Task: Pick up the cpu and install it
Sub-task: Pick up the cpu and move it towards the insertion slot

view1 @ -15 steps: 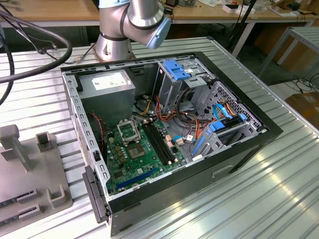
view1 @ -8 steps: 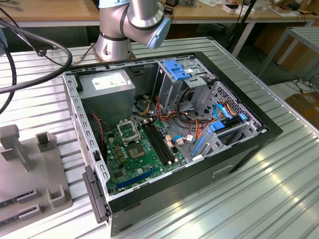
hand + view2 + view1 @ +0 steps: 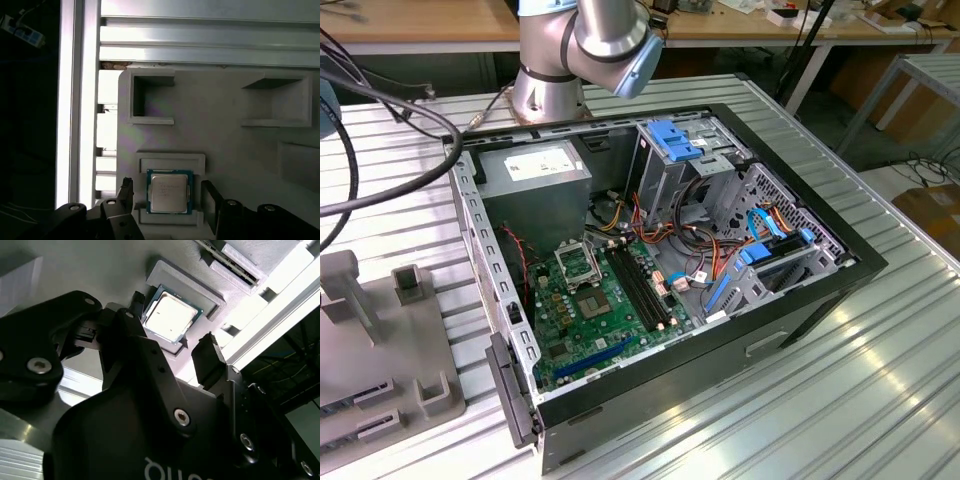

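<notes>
The cpu [image 3: 169, 192] lay flat, metal top up, in a shallow square pocket of a grey holder [image 3: 215, 125]. The raised edges of the pocket hemmed it in, probably to keep it at a known spot and angle for the pick. In both wrist views the gripper [image 3: 168, 197] hung over that pocket with its fingers [image 3: 210, 200] spread apart, one on each side of the chip. A gap showed between each finger and the chip, so nothing was clamped. This straddling pose suits a grasp across two opposite edges, which would leave the flat top and the fragile underside untouched.

In the exterior view the open computer case [image 3: 840, 270] lay on its side on the slatted metal table [image 3: 880, 400], presumably so the motherboard [image 3: 610, 320] faced upward for reaching from above. The socket frame [image 3: 578, 262] sat toward the far left of the board with no chip visible in it. The holder stood at the exterior view's left, just beside the case, which keeps the carry short. I judged the task to be at its start: the pick was not yet made and the installation not yet begun.
</notes>
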Controlling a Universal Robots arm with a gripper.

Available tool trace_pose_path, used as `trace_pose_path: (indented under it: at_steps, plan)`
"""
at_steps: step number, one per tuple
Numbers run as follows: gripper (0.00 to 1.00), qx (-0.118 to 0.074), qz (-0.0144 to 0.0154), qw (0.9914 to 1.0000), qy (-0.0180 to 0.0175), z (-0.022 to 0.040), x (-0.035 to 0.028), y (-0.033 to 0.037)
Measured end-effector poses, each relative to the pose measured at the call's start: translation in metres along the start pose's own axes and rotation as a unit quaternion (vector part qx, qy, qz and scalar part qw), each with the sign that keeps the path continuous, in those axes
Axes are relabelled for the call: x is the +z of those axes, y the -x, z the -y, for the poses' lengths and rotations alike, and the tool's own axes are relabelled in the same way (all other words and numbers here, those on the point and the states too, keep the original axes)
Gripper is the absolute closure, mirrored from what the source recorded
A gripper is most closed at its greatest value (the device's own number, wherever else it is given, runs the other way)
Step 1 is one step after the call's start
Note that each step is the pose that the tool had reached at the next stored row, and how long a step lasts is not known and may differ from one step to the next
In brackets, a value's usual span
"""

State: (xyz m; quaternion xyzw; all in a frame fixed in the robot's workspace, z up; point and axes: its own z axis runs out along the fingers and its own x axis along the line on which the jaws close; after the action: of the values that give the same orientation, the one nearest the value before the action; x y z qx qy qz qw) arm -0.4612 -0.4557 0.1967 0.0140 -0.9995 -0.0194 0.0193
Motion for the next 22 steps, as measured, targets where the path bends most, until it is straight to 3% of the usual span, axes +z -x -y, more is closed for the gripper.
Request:
trace_pose_path:
  at_steps: [3,12,14,15,22]
  plan:
    - [0.35,0.001,-0.0001,1.00000,0.0000,0.0002,0.0050,0.0001]
    - [0.35,0.001,0.0000,1.00000,0.0000,0.0001,0.0051,0.0001]
    - [0.36,0.001,0.0000,1.00000,0.0000,0.0001,0.0051,0.0001]
    - [0.43,0.001,0.0000,1.00000,0.0000,0.0001,0.0051,0.0001]
    - [0.43,0.001,0.0000,1.00000,-0.0003,0.0001,0.0051,0.0001]
